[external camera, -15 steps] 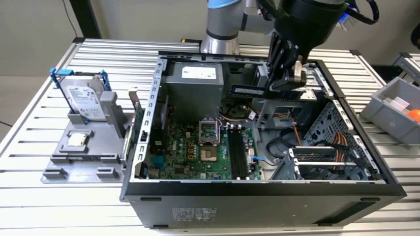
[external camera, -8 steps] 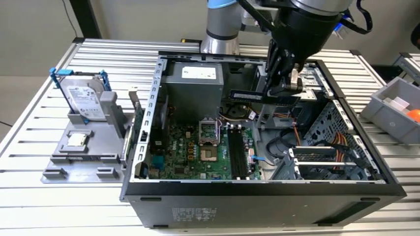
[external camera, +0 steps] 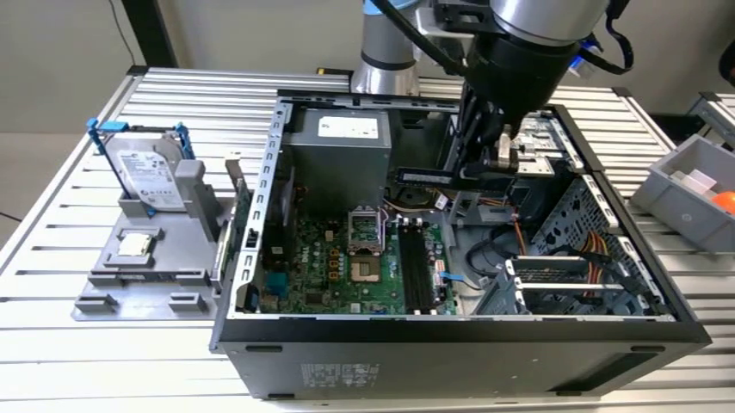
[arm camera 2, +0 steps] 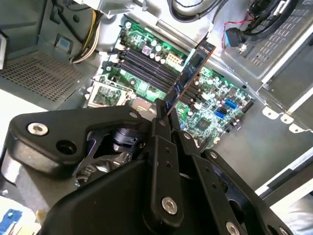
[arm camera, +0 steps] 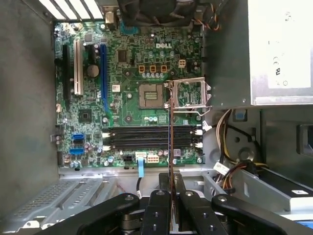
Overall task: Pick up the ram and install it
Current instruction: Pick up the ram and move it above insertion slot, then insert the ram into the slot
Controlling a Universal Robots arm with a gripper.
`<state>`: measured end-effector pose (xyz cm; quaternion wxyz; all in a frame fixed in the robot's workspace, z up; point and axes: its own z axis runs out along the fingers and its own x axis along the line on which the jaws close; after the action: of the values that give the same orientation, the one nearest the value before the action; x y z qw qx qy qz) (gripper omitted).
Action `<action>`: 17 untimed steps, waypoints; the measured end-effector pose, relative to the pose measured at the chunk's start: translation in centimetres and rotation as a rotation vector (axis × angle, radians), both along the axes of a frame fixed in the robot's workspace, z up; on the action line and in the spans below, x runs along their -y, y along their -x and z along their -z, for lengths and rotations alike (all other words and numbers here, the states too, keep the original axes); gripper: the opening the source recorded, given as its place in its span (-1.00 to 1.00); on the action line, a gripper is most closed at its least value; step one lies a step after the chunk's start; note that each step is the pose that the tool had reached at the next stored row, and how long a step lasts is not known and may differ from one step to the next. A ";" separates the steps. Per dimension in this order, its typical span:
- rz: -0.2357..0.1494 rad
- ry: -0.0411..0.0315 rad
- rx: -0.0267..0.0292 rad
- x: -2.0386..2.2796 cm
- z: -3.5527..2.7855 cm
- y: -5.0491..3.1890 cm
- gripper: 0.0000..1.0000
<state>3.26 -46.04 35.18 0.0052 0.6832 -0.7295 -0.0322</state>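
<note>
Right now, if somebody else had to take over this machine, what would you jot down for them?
Gripper: shut on the ram, gripping it near its middle and holding it in the air over the open computer case.
Ram: above the motherboard, clear of the long black memory slots, which look empty.
Done: the ram is picked up.
Left: the ram is not in a slot yet, so the install is not done.
</note>
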 end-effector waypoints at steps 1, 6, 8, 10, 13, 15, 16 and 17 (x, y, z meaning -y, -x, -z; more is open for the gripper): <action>0.018 -0.0001 0.0005 0.00 0.14 0.01 -1.00; 0.109 0.0002 0.0006 0.00 0.67 0.00 -1.00; 0.138 0.0003 0.0006 0.00 0.67 0.00 -1.00; 0.165 0.0000 0.0006 0.00 0.67 0.00 -1.00; 0.212 0.0000 0.0006 0.00 0.66 0.00 -1.00; 0.246 -0.0001 0.0007 0.00 0.67 0.00 -1.00; 0.262 0.0001 0.0006 0.00 0.66 0.00 -1.00; 0.280 0.0001 0.0006 0.00 0.66 0.01 -1.00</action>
<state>3.25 -46.04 34.52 0.0004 0.5748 -0.8176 -0.0324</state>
